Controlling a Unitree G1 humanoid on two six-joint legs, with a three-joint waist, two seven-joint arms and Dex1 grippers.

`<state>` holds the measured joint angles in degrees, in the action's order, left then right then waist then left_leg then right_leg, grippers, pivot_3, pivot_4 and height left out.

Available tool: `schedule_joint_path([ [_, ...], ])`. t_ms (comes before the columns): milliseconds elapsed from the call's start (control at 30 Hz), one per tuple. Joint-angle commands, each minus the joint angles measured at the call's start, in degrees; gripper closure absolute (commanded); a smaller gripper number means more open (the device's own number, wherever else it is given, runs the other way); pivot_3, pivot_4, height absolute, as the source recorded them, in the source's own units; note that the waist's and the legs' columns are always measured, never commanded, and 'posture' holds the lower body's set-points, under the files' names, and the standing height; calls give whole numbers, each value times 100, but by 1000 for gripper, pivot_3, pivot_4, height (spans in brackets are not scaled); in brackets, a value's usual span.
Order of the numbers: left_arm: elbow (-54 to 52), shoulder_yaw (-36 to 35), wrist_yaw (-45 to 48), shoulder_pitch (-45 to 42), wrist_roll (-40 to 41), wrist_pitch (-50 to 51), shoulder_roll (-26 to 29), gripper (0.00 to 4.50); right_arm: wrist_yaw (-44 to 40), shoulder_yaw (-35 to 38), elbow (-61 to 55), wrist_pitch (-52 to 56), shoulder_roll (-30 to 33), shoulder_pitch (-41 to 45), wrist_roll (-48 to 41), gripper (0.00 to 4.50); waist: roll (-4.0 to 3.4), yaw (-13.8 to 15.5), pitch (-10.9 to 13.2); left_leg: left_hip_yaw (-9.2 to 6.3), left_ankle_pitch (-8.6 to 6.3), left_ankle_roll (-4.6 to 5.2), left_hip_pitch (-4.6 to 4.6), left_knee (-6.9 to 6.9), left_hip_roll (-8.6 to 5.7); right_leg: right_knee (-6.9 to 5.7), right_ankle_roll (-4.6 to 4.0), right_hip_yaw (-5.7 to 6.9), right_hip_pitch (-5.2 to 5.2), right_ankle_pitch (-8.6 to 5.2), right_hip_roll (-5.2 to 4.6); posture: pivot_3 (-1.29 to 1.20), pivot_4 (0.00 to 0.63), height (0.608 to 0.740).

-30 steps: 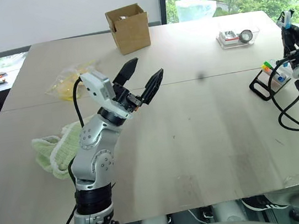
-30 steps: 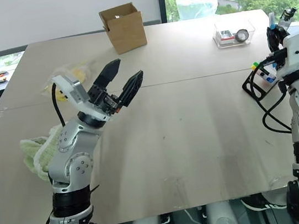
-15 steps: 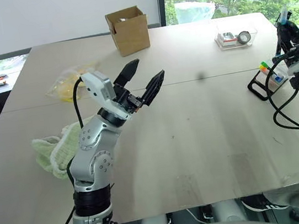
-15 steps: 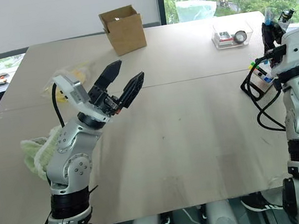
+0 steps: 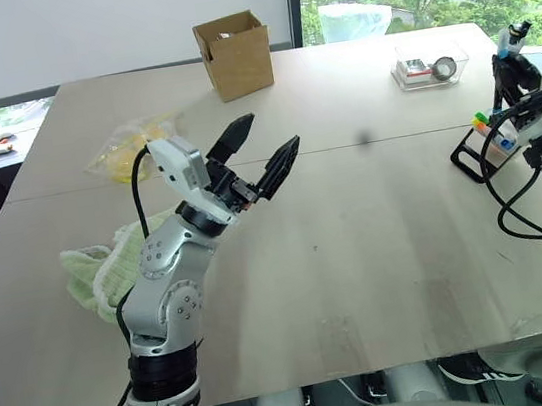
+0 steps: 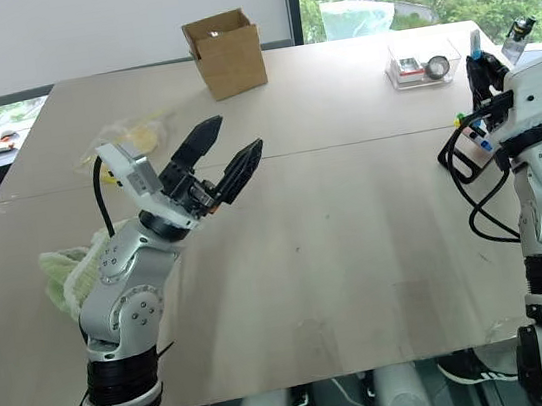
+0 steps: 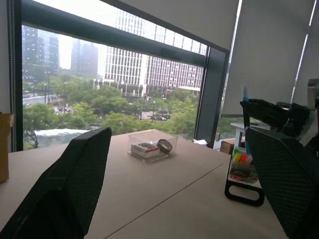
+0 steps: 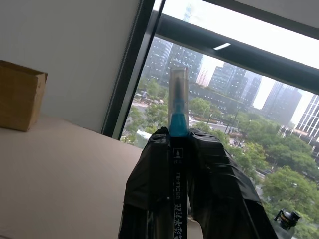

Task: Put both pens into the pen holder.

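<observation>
- the pen you're carrying (image 8: 178, 164) is a slim marker: a dark barrel with white print running along it, a light blue band above that, and a clear cap at the end.
- your right gripper (image 8: 179, 144) has its two black fingers closed tight on that pen, pinching the dark barrel so the blue band and clear cap stick out past the fingertips.
- from the head cameras you see the right gripper (image 6: 481, 78) raised at the table's right edge, just above and behind the pen holder, with the pen's tip pointing upward.
- the pen holder (image 5: 489, 137) is a small clear box on a black loop-shaped frame; green and orange marker ends show inside it. it stands on the table near the right edge.
- your left gripper (image 5: 262, 152) is held up over the middle-left of the table with its fingers spread apart and nothing between them.
- you're working over a wide, pale wooden table (image 5: 359, 251) with a seam running across it.
- on the table's far side you have a brown cardboard box (image 5: 233, 54), open at the top, and a clear tray (image 5: 431, 67) with a round metal object in it.
- to your left lie a crumpled yellow plastic bag (image 5: 127, 147) and a light green cloth (image 5: 94, 273).
- behind the table you've got a white wall on the left and a window with green trees on the right; the wrist views show tall buildings outside.
</observation>
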<state>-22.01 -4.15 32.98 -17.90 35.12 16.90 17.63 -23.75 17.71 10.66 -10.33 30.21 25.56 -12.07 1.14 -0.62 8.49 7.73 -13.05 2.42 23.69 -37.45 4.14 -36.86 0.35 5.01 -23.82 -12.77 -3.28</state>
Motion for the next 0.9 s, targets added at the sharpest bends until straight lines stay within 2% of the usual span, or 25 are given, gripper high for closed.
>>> schedule_joint_path([
  [33,-294,19,82,20,54,-46,51,0,-89,-84,369,-520,183,203,251,4361,0,-2,0,0,0,0,0,0,0,0,0,0,0,0,0,0,150,740],
  [200,-258,40,129,63,22,-91,29,0,-145,-130,1050,-860,427,319,468,4361,0,5,0,0,0,0,1,0,0,0,0,0,0,0,1,0,150,740],
  [233,-250,41,137,74,16,-102,26,0,-143,-113,1121,-903,456,330,469,3518,0,5,0,1,0,0,1,0,0,1,0,0,0,0,0,0,150,740],
  [267,-249,39,146,87,15,-108,23,0,-127,-104,1157,-922,483,328,483,3214,0,5,0,1,0,0,1,0,0,1,0,0,0,0,0,0,150,740],
  [467,-169,58,255,154,-12,-180,3,0,-12,-20,646,-823,624,-40,493,242,-1,2,1,0,0,-1,0,0,1,1,0,0,0,0,0,0,150,740],
  [500,-132,70,272,142,-22,-184,-1,0,27,21,482,-735,628,-100,451,37,-1,2,1,-1,0,-1,1,0,2,1,1,0,0,-1,0,0,150,740],
  [633,28,80,348,83,-22,-160,15,0,139,165,-248,-212,632,-364,259,37,-1,4,0,0,0,-1,1,0,2,0,10,-1,0,-6,-1,0,150,740],
  [733,150,50,311,63,-51,-6,99,0,67,170,-1056,581,626,-576,-70,37,-1,5,0,-1,0,-1,0,0,2,0,11,0,1,-7,-1,0,150,740],
  [900,-118,-45,-50,432,-224,658,561,0,-461,-276,-3379,3181,707,-1274,-2065,37,-1,-15,0,-9,-1,0,-1,4,7,0,-1,0,0,-1,2,0,150,740],
])
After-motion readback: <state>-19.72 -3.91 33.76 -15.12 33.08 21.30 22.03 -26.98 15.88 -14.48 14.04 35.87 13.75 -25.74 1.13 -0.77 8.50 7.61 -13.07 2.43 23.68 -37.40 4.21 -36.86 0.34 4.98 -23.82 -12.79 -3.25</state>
